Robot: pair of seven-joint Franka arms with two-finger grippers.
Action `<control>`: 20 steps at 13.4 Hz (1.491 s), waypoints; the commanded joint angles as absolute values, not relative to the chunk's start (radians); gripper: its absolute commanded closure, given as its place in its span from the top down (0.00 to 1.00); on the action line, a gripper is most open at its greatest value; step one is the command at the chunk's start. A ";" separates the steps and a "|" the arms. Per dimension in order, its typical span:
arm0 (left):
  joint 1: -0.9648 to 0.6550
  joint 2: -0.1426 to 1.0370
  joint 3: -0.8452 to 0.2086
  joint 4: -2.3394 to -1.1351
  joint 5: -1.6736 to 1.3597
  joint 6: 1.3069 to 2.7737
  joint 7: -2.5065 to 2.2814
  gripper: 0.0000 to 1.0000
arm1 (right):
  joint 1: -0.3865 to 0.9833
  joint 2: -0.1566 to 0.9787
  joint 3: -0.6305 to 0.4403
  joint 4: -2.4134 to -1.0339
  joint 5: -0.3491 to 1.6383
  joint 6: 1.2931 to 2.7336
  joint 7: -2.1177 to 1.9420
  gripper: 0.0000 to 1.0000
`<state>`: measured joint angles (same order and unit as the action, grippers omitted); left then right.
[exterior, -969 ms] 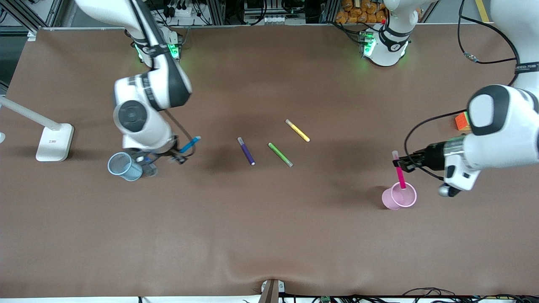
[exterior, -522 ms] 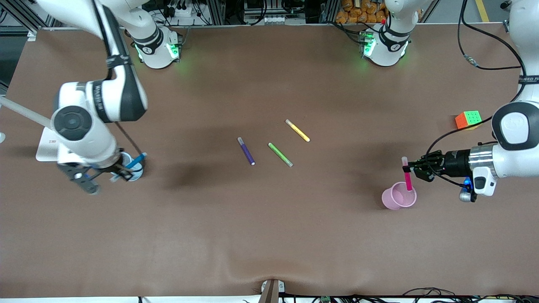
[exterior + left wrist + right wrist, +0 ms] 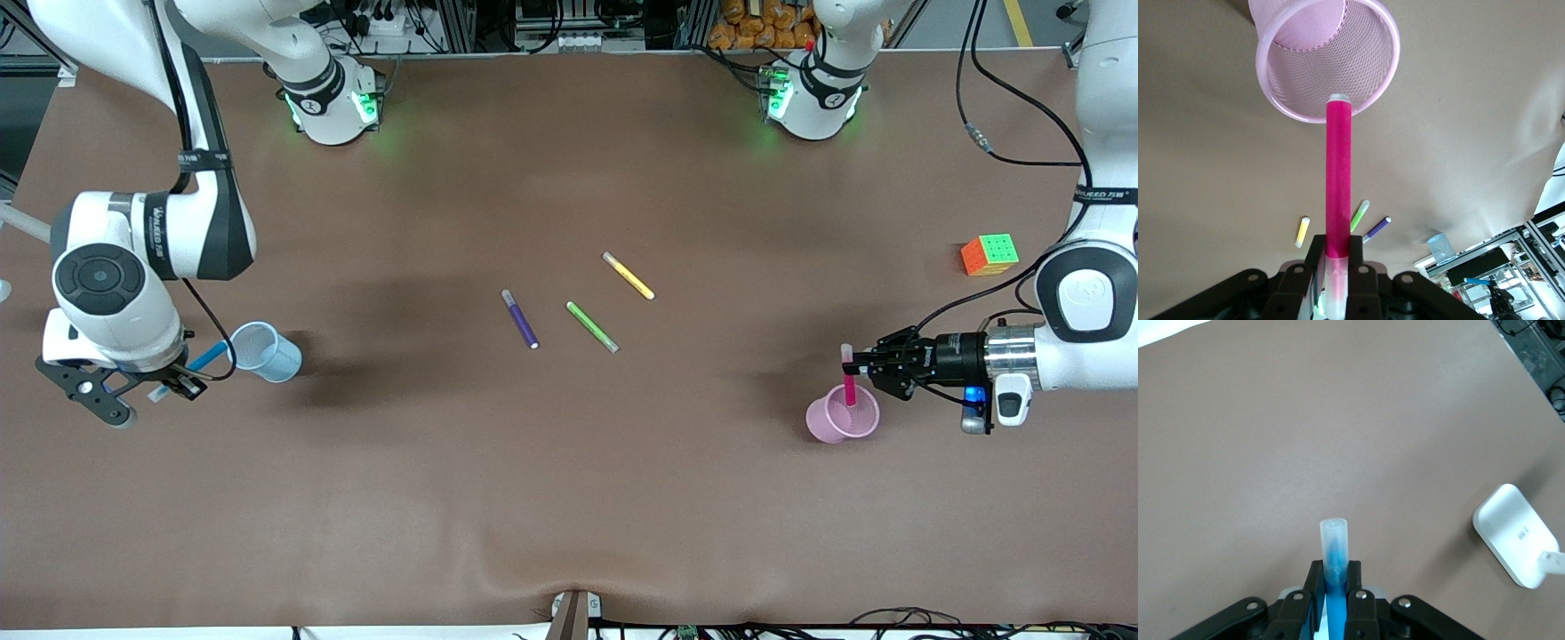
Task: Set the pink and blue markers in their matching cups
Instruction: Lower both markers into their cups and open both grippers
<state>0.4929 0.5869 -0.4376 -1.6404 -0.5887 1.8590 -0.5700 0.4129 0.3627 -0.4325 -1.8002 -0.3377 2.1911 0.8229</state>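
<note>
Pink first: the pink marker (image 3: 849, 377) hangs nearly upright in the left gripper (image 3: 855, 364), fingers clamped on its pale cap end, and its lower tip sits right over the mouth of the pink cup (image 3: 843, 414), which stands on the brown table (image 3: 569, 462) toward the left arm's end. From the left wrist view the pink marker (image 3: 1338, 187) runs straight out from the left gripper (image 3: 1336, 263) and its tip lines up with the rim of the pink cup (image 3: 1327, 57), the mesh wall plain to see; whether the tip has passed the rim I cannot tell. Over at the right arm's end, the right gripper (image 3: 178, 378) is squeezed tight on the blue marker (image 3: 197, 364), which tilts with one end pointing toward the blue cup (image 3: 264, 351). That cup stands just beside the gripper, and the marker is outside it, its end close to the cup's rim. The right wrist view shows the blue marker (image 3: 1334, 557) pinched between the black fingers of the right gripper (image 3: 1335, 590), pale cap sticking out over bare table, with a white lamp base (image 3: 1517, 535) lying off to one side. Mid-table, three pens lie apart from each other: a purple pen (image 3: 520, 318), a green pen (image 3: 592, 326) beside it, and a yellow pen (image 3: 629, 276) farther from the front camera. A colourful puzzle cube (image 3: 989, 254) rests near the left arm's elbow.
</note>
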 commanded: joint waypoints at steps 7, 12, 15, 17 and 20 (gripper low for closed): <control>0.497 0.664 -0.442 -1.554 -0.603 1.836 -0.695 0.00 | 0.385 0.356 -0.420 -1.991 -0.362 2.390 0.880 0.00; 0.491 0.664 -0.440 -1.554 -0.600 1.836 -0.698 0.73 | 0.396 0.357 -0.419 -2.034 -0.362 2.426 0.905 0.00; 0.488 0.663 -0.440 -1.552 -0.595 1.836 -0.699 1.00 | 0.407 0.356 -0.420 -2.069 -0.362 2.464 0.936 0.00; 0.488 0.654 -0.442 -1.534 -0.586 1.836 -0.699 1.00 | 0.414 0.354 -0.420 -2.072 -0.362 2.461 0.945 0.00; 0.486 0.627 -0.449 -1.494 -0.551 1.807 -0.724 1.00 | 0.416 0.354 -0.422 -2.069 -0.364 2.447 0.950 0.29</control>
<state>0.4892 0.6521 -0.4426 -1.5245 -0.5843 1.8428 -0.6869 0.4100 0.3765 -0.4196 -2.0531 -0.3378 2.4516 0.9210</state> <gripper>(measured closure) 0.000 0.833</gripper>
